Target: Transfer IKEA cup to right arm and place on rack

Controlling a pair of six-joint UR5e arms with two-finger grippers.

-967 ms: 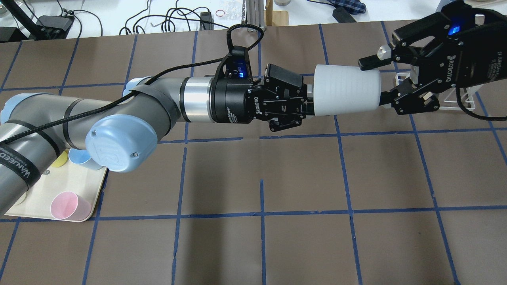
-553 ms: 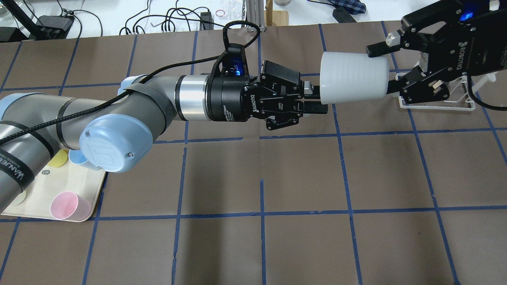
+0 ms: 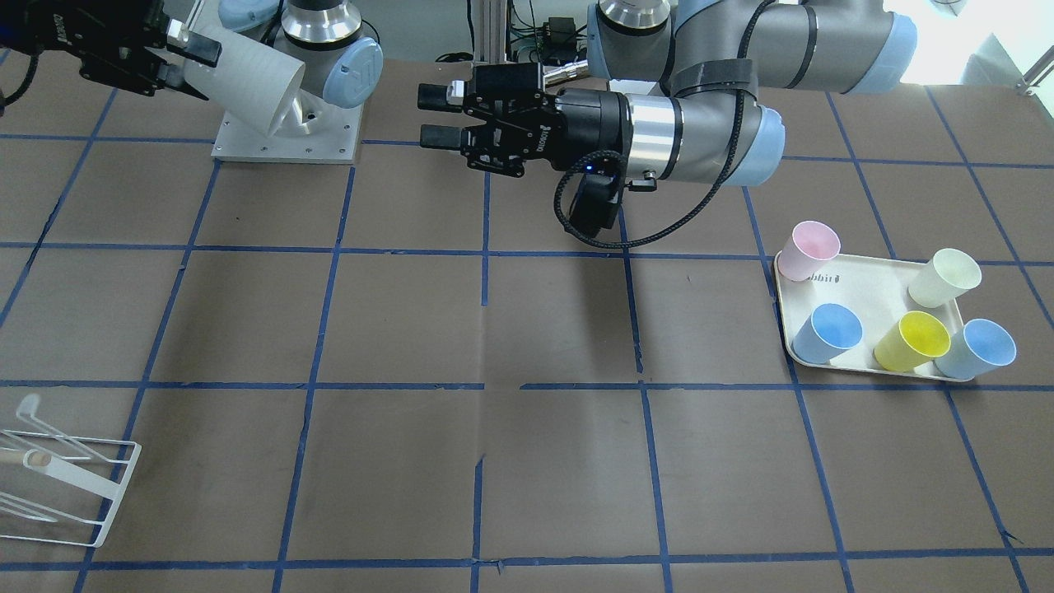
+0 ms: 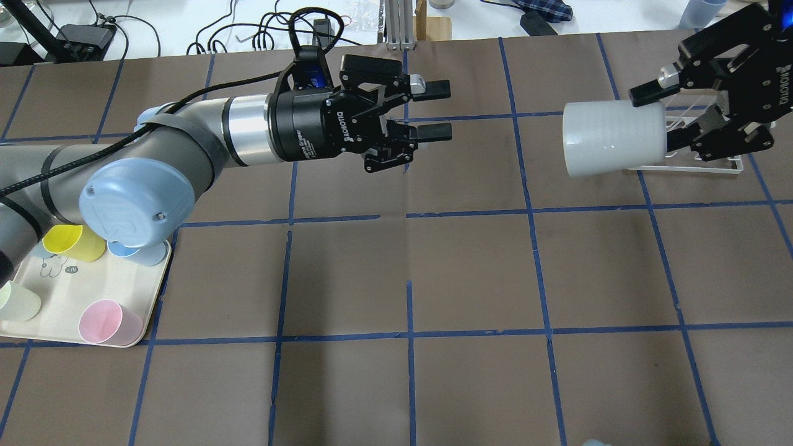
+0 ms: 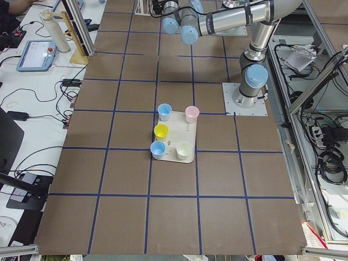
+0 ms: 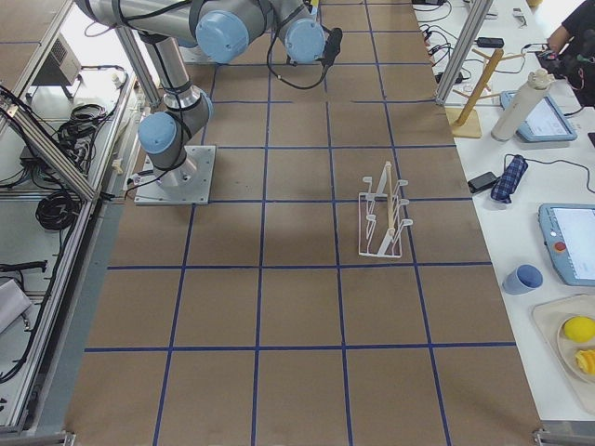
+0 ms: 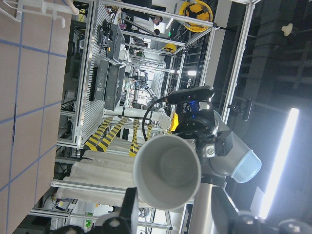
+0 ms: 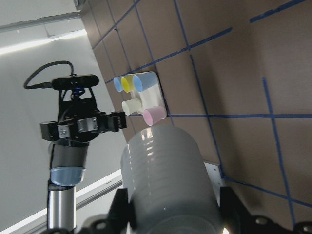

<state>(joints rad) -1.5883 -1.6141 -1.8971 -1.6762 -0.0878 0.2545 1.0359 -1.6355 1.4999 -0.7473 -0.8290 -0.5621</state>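
The handover looks done: the right gripper [image 4: 660, 118] clamps the IKEA cup [image 4: 610, 145] by its base end, the left gripper [image 4: 438, 110] gapes empty, well apart, leaving only placement on the rack [image 6: 381, 216].

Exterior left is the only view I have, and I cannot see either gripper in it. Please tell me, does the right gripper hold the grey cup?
Observer: Yes. In the overhead view the right gripper is shut on the IKEA cup, which is held on its side in the air, mouth toward the left gripper.
Operator: Is the left gripper free of the cup?
Observer: Yes, it is open and empty, with a clear gap between it and the cup.
Operator: Where is the rack?
Observer: The rack stands on the robot's right side, with no cup on it.
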